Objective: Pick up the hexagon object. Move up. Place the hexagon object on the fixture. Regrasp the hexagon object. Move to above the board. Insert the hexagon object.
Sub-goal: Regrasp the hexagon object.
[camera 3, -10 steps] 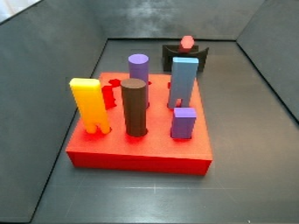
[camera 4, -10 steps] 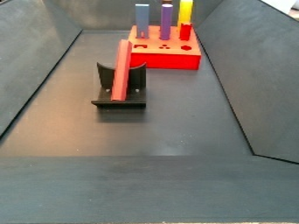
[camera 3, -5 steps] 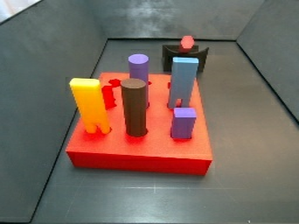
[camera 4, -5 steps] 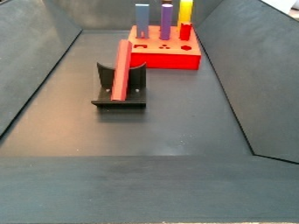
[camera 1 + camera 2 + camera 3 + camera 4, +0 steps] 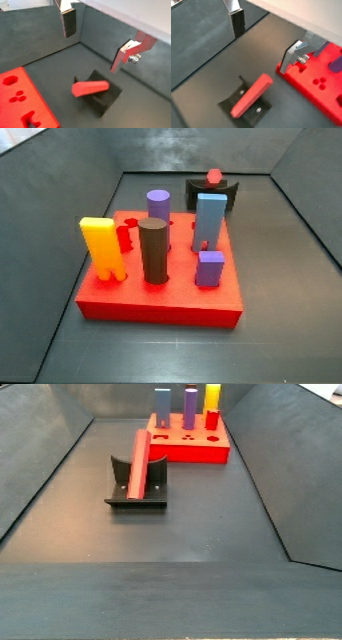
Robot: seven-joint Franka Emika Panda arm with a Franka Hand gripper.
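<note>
Wrist views both showed the gripper point(image 5: 93, 42) hanging above the fixture, its fingers point(image 5: 69, 22) spread wide with nothing between them; the same spread showed in the second wrist picture, where one finger overlapped the edge of the red board. One silver plate with its dark pad point(image 5: 236, 20) stood well apart from the opposite plate point(image 5: 294, 55).

Below the fingers, the hexagon object point(image 5: 90, 88) lay slanted in the fixture point(image 5: 105, 100), one end raised. In a side view the red rod point(image 5: 139, 462) leaned along the black fixture point(image 5: 138, 486), just in front of the board point(image 5: 187, 444). The board point(image 5: 160, 293) carried a yellow peg point(image 5: 102, 248), a dark brown peg point(image 5: 155, 250), a blue peg point(image 5: 210, 221) and two purple pegs point(image 5: 210, 268). The gripper itself was out of sight in both side views.
</note>
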